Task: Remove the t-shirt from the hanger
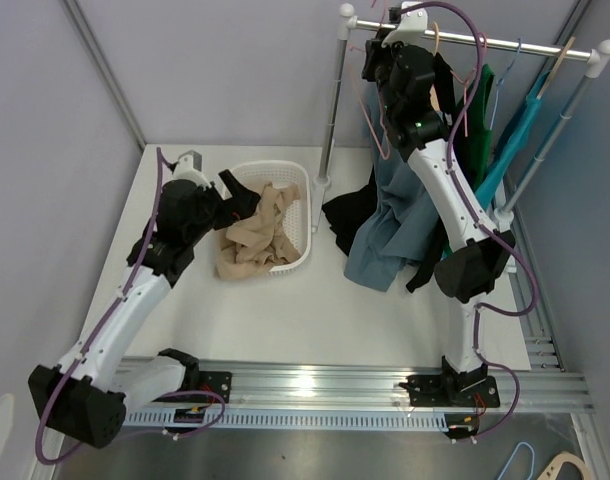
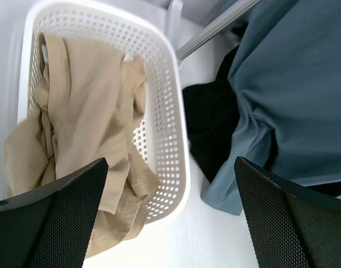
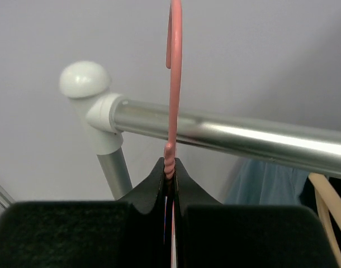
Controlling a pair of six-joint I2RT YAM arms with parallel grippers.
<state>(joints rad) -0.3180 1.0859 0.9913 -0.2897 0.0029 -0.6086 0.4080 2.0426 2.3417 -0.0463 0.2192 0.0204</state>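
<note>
T-shirt [image 2: 86,111] lies crumpled in the white basket [image 2: 169,128] on the bench [image 1: 285,310], one fold spilling over the rim, so you can take it as off the hanger. Your left gripper [image 2: 170,162] hangs directly above it, jaws spread wide and holding nothing. Your right gripper [image 3: 170,167] is clamped on the neck of the pink hanger [image 3: 174,67], up by the capped end of the rail [image 3: 243,137]. The stem stands upright, crossing the level rail squarely. Whether the hook sits over the rail you cannot tell. Only the right arm is near it.
</note>
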